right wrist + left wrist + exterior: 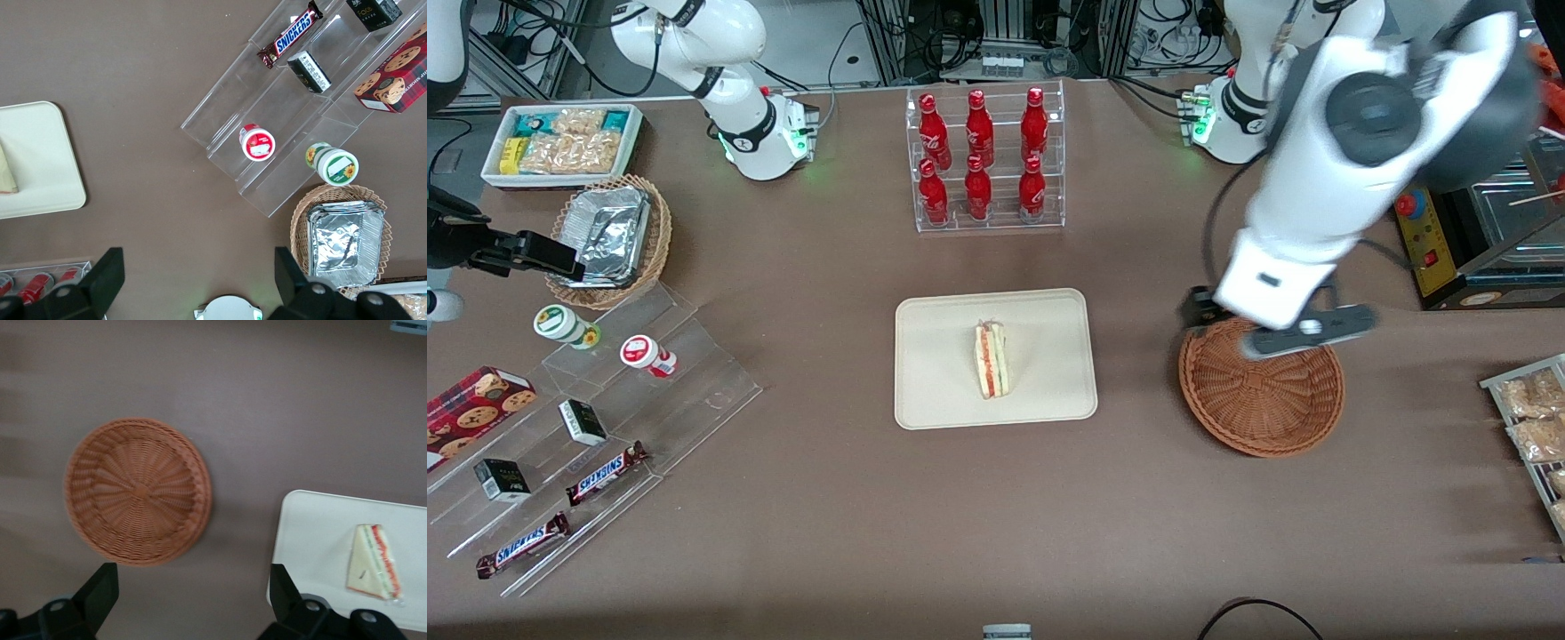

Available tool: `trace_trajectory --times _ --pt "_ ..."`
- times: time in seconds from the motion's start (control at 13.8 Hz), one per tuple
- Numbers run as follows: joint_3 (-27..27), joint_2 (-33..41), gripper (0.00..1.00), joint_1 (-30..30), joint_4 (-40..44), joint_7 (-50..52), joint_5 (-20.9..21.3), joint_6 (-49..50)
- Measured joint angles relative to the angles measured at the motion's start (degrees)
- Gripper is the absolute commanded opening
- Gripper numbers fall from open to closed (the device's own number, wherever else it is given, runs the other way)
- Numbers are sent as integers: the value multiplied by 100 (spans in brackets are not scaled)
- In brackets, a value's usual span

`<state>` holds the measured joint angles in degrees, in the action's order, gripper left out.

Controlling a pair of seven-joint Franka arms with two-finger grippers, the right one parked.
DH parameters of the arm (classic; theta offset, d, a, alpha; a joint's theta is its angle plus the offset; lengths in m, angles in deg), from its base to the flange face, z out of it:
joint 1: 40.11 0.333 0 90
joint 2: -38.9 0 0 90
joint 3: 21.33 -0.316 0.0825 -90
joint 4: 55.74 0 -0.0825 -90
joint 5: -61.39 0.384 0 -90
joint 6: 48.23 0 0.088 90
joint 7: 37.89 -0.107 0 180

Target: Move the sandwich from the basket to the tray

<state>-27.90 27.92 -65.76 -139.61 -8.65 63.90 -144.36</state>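
The sandwich, a pale bread wedge with red and orange filling, lies on the middle of the cream tray. It also shows in the left wrist view on the tray. The reddish-brown wicker basket stands empty beside the tray, toward the working arm's end; the wrist view shows its bare inside. My left gripper hangs high over the basket's rim farthest from the front camera. In the wrist view the gripper is open and empty, with bare table between its fingers.
A clear rack of red bottles stands farther from the camera than the tray. Toward the parked arm's end are a stepped acrylic stand with snacks, a tan basket of foil containers and a white bin. Snack packets lie toward the working arm's end.
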Motion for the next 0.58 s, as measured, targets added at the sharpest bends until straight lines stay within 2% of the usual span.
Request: trace_trajectory --times 0.36,0.58 --pt "-5 789 100 851 -782 -1702 -128 21" --pt "-7 1198 100 1188 -1228 -2298 -170 20"
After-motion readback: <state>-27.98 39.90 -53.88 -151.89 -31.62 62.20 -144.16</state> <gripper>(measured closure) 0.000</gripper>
